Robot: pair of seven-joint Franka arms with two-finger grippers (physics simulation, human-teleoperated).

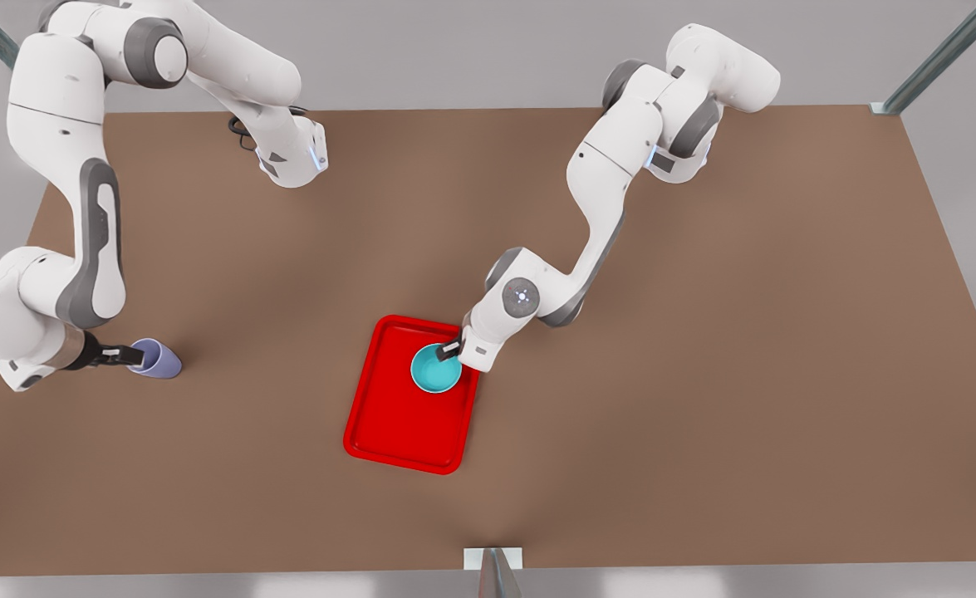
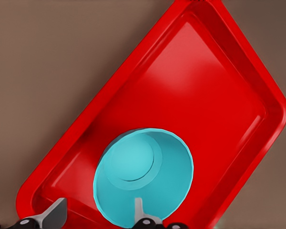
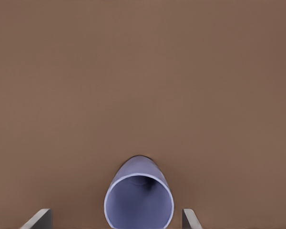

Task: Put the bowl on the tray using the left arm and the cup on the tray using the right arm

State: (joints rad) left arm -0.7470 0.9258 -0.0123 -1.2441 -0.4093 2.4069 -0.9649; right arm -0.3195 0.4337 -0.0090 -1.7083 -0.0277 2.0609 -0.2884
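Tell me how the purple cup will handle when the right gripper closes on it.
The cup looks smooth and tapered, so it may slip between the fingers. It seems rigid and probably light. Narrow and upright, it could tip if nudged off-centre.

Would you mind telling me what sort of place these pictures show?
Most likely a simulated robot test bench, not a real room: a bare brown table framed by metal struts, two white arms mounted at its edge, and just a red tray, teal bowl and lavender cup.
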